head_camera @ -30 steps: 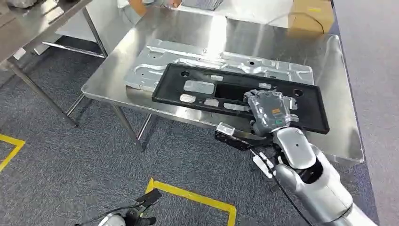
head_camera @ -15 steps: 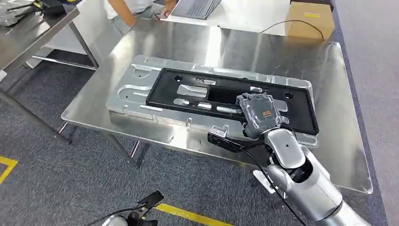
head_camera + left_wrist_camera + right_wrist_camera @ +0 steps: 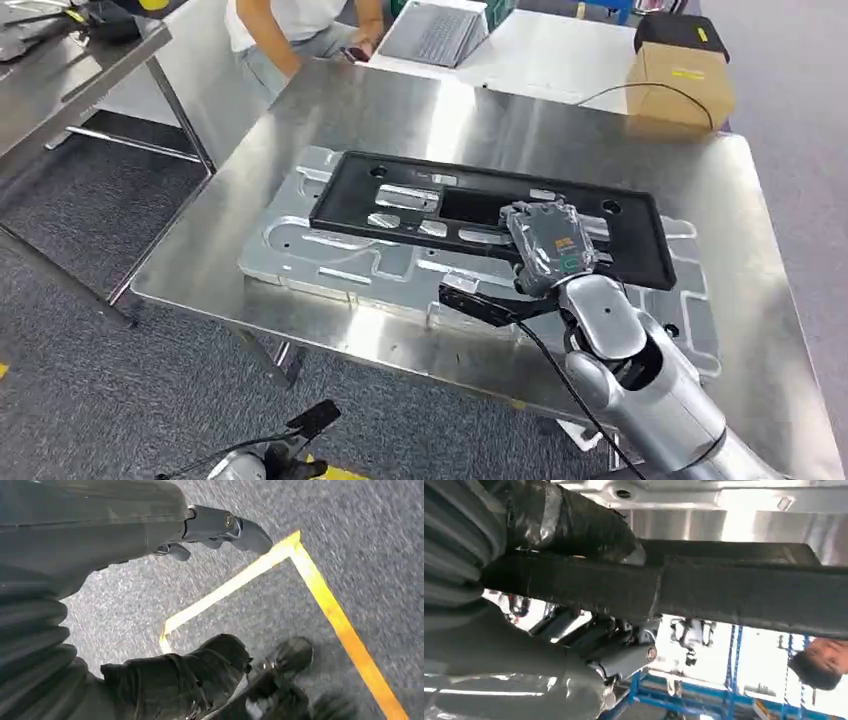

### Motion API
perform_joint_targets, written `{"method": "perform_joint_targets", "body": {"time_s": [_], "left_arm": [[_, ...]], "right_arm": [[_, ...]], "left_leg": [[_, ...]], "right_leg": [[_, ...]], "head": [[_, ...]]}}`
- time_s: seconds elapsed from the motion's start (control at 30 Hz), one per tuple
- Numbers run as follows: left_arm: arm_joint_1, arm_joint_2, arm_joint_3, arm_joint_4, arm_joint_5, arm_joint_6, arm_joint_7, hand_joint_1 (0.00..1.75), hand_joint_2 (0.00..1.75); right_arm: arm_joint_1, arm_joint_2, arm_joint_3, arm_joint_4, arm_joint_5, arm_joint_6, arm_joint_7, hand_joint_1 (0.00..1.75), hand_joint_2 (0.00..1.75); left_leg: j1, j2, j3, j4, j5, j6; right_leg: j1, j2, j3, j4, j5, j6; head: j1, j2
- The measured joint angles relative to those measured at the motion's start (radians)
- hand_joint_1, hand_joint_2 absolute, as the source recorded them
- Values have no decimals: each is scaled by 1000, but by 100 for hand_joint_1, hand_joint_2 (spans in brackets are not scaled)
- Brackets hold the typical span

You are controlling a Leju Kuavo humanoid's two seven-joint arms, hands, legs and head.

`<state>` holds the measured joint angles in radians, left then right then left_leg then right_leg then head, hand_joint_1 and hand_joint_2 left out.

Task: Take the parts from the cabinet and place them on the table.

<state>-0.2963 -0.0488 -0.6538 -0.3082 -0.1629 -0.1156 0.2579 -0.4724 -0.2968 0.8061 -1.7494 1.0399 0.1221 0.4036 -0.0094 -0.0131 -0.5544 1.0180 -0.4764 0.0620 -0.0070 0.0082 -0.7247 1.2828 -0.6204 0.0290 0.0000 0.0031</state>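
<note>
Head view: my right hand (image 3: 552, 243) sits centre-right of the frame, gripping the near long edge of the black panel (image 3: 470, 208). The panel is a flat, dark rectangular frame with cut-outs, held over the silver stamped plate (image 3: 330, 262) lying on the steel table (image 3: 420, 100). I judge it best to lower it level, let it rest fully, and only then loosen my fingers.

Left wrist view: my left hand (image 3: 210, 527) hangs in the upper part of the frame over grey carpet with yellow tape (image 3: 320, 600), fingers apart, holding nothing.

Right wrist view: the panel's edge runs across mid-frame as a thick, matte black bar, my thumb (image 3: 574, 522) wrapped over it at upper left.
</note>
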Motion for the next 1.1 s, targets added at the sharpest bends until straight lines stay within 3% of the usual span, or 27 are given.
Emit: {"method": "perform_joint_targets", "body": {"time_s": [0.03, 0.07, 0.1, 0.13, 0.17, 0.2, 0.27, 0.3, 0.33, 0.43, 0.47, 0.5, 0.53, 0.6, 0.63, 0.67, 0.7, 0.73, 0.77, 0.8, 0.93, 0.97, 1.03, 1.1], "left_arm": [[1, -2, 0, 2, 5, -1, -3, 0, 175], [0, -3, 1, 3, 6, -1, -5, 0, 175], [0, -6, 1, 3, 8, -1, -7, 0, 175], [-2, -8, 2, 5, 10, -1, -9, 0, 175], [-2, -10, 5, 6, 15, 2, -11, 0, 175], [-3, -11, 8, 6, 17, 5, -12, 0, 175], [-3, -11, 15, 9, 26, 6, -13, 0, 175], [-3, -10, 19, 10, 28, 7, -13, 0, 175], [-6, -10, 22, 11, 29, 8, -15, 0, 175], [-6, -10, 26, 13, 35, 5, -21, 0, 175], [-4, -10, 26, 14, 34, 5, -22, 0, 175], [-3, -10, 26, 16, 34, 5, -22, 0, 175], [-3, -10, 26, 17, 31, 3, -23, 0, 175], [-3, -9, 26, 18, 28, 3, -24, 0, 175], [-3, -9, 26, 18, 28, 3, -26, 0, 175], [-4, -9, 26, 19, 28, 3, -26, 0, 175], [-2, -9, 26, 20, 28, 4, -26, 0, 175], [1, -8, 26, 21, 28, 4, -27, 0, 175], [1, -8, 26, 21, 28, 4, -27, 0, 175], [0, -8, 26, 22, 29, 4, -28, 0, 175], [-1, -8, 27, 22, 29, 4, -28, 0, 175], [-1, -8, 27, 22, 29, 4, -28, 0, 0], [0, -8, 27, 22, 33, 4, -28, 0, 0], [0, -8, 36, 23, 37, 2, -27, 0, 0]], "right_arm": [[-1, -1, 0, -1, 0, 0, 0, 175, 175], [-2, -2, 0, -3, 0, 0, 0, 175, 175], [-3, -2, 0, -3, -1, 0, -1, 175, 175], [-2, -3, 1, -4, -3, 2, -2, 175, 175], [-6, -4, 2, -5, -3, 5, 0, 175, 175], [-5, -5, 2, -6, -3, 5, 0, 175, 175], [-5, -7, 2, -8, -3, 4, 0, 175, 175], [-4, -7, 2, -12, -3, 3, 0, 0, 0], [-5, -8, 2, -13, -3, 3, 0, 0, 0], [-3, -11, 3, -14, -6, 3, 0, 0, 0], [1, -11, 3, -14, -9, 3, 0, 0, 0], [5, -11, 3, -14, -10, 2, 0, 0, 0], [5, -12, 3, -14, -12, 2, 0, 0, 0], [5, -13, 3, -15, -13, 2, 0, 0, 0], [5, -13, 3, -16, -13, 2, 0, 0, 0], [5, -14, 3, -17, -14, 2, 0, 0, 0], [6, -14, 3, -19, -14, 2, 0, 0, 0], [7, -16, 3, -20, -14, 1, 0, 0, 0], [6, -17, 3, -20, -14, 0, 0, 0, 0], [5, -20, 3, -22, -14, -1, 0, 0, 0], [5, -21, 3, -24, -14, -2, 0, 0, 0], [5, -21, 3, -26, -14, -2, 0, 0, 0], [5, -22, 3, -28, -14, -2, 0, 0, 0], [5, -23, 3, -28, -14, -2, 0, 0, 0]], "left_leg": [[-4, -2, 15, 0, -12, 1], [-8, -3, 27, 0, -22, 1], [-6, -3, 27, -5, -32, 2], [-14, -5, 41, 5, -40, -3], [-14, -9, 39, -2, -44, -8], [-14, -9, 45, -2, -48, -13], [-17, -9, 49, 4, -47, -20], [-16, -7, 37, 25, -57, -25], [-16, -3, 11, 75, -74, -36], [7, -1, -116, 267, -156, -61], [12, 0, -139, 285, -154, -67], [18, 2, -142, 261, -124, -73], [23, 4, -124, 199, -73, -78], [31, 7, -62, 23, 44, -87], [25, 5, -62, 14, 17, -87], [18, 7, -62, 7, -13, -73], [18, 6, -60, 11, 19, -64], [24, 7, -58, 10, 22, -59], [23, 7, -58, 10, 25, -64], [21, 5, -58, 9, 25, -63], [20, 2, -56, 9, 22, -57], [19, 2, -56, 9, 22, -56], [18, 3, -55, 9, 20, -53], [18, 3, -56, 10, 19, -51]], "right_leg": [[5, 0, 7, -66, 45, -10], [12, 0, 22, -142, 115, -22], [23, 0, 36, -223, 213, -42], [33, 11, 34, -256, 253, -49], [33, 7, 42, -255, 238, -52], [33, 6, 46, -260, 254, -52], [24, 6, 61, -273, 249, -60], [18, 5, 71, -280, 249, -59], [12, 3, 77, -285, 246, -63], [3, 3, 80, -285, 237, -63], [0, 4, 82, -283, 233, -59], [-5, 6, 85, -280, 227, -54], [-9, 7, 89, -275, 222, -48], [-16, 7, 99, -265, 207, -35], [-16, 8, 100, -262, 205, -30], [-15, 8, 93, -258, 203, -24], [-12, 8, 91, -256, 200, -17], [-10, 8, 94, -252, 192, -12], [-8, 6, 96, -252, 195, -38], [-8, 6, 97, -252, 193, -53], [-8, 3, 106, -265, 197, -49], [-8, 4, 106, -267, 197, -49], [-8, 4, 107, -270, 197, -46], [-9, 4, 109, -272, 197, -28]], "head": [[0, 0], [0, 0], [0, 0], [-7, 0], [-1, 0], [-1, 0], [-2, 0], [2, 0], [-7, 0], [-7, 0], [-7, 0], [-7, 0], [-8, 0], [-8, 0], [-8, 0], [-13, 0], [-10, 0], [-10, 0], [-8, 0], [-10, 0], [-9, 0], [-8, 0], [-8, 0], [-8, 0]]}}
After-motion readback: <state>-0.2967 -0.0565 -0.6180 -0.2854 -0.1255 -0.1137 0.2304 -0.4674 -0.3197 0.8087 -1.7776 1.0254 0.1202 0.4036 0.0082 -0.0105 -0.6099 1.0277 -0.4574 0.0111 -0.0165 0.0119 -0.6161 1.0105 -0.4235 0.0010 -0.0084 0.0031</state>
